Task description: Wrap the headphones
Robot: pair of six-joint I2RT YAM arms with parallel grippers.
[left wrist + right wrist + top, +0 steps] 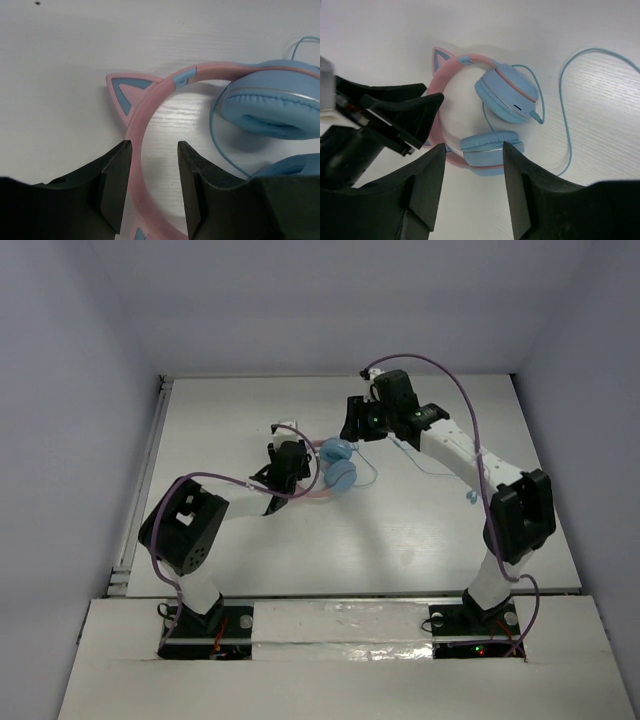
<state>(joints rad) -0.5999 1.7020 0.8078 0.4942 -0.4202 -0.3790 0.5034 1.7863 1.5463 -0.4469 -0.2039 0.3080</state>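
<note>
Reaching out from the near edge of the table (400, 540) with the left hand (153, 146) and straddling the pink headband (150, 105) of the headphones (338, 465), with the fingers parted: touching the band with one finger (116, 180), holding the other finger clear of it, so released and not clenching. Lying flat on the table near its middle, just beyond that hand, with two cat ears (127, 90) sticking out from the outer side of the band and the two light-blue ear cups (507, 95) sitting close together inside the curve of the band. Trailing off to the right in a loose curve with the thin blue cable (560, 90), across bare white table. Hovering farther back with the right hand (473, 147), above the cups and touching nothing, with the fingers spread and released, and looking down on the nearer cup between them.
</note>
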